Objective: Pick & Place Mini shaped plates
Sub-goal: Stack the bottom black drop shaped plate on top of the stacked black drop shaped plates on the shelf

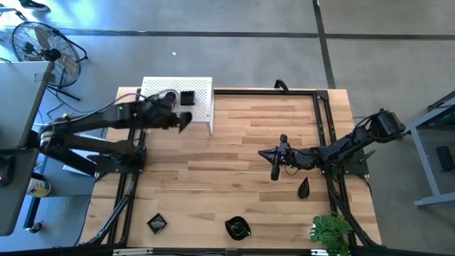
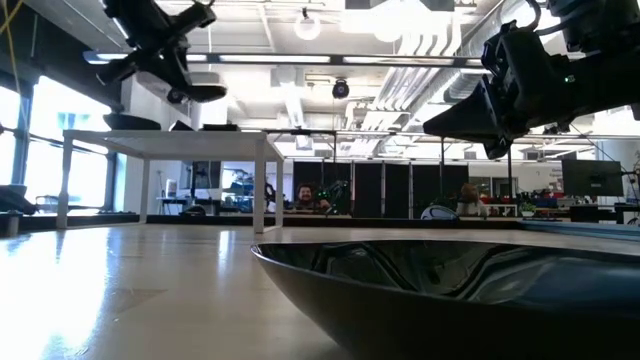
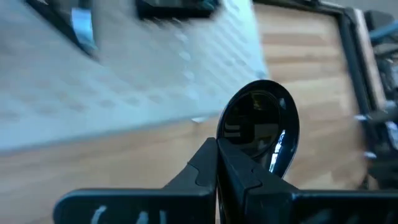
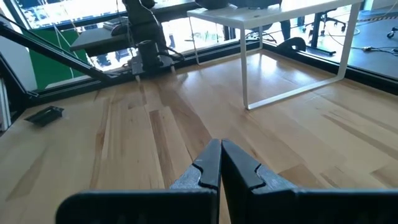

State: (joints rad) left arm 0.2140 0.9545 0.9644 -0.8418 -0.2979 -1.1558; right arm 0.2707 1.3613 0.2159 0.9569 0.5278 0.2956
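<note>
Beside the white perforated stand [image 1: 186, 99], at its front corner, the left gripper [image 3: 217, 163] is clamped on the rim of a small glossy black plate [image 3: 260, 132], rounded and teardrop-like. It holds the plate in the air by one edge, higher than the stand's top, probably so the dish can be lowered onto that raised surface. A square black plate [image 1: 188, 98] already rests on the stand, which suggests the stand is where the plates are being collected.

Well away from the stand, over the middle of the table, the right gripper [image 4: 220, 160] hangs pinched shut on nothing, apparently waiting. A narrow black plate [image 1: 303, 188] lies just past it, farther again from the stand. Along the table edge opposite the stand sit a square plate [image 1: 156, 223] and a wavy round plate [image 1: 237, 228], seemingly not yet carried over; the low camera looks across a black rim filling its foreground.

The table [image 1: 234, 153] is pale wood planking framed by black rails. A green plant [image 1: 331, 232] stands at the corner farthest from the stand. Beyond lie a grey floor, a floor fan [image 1: 44, 51], and a bright office with people seated far off.
</note>
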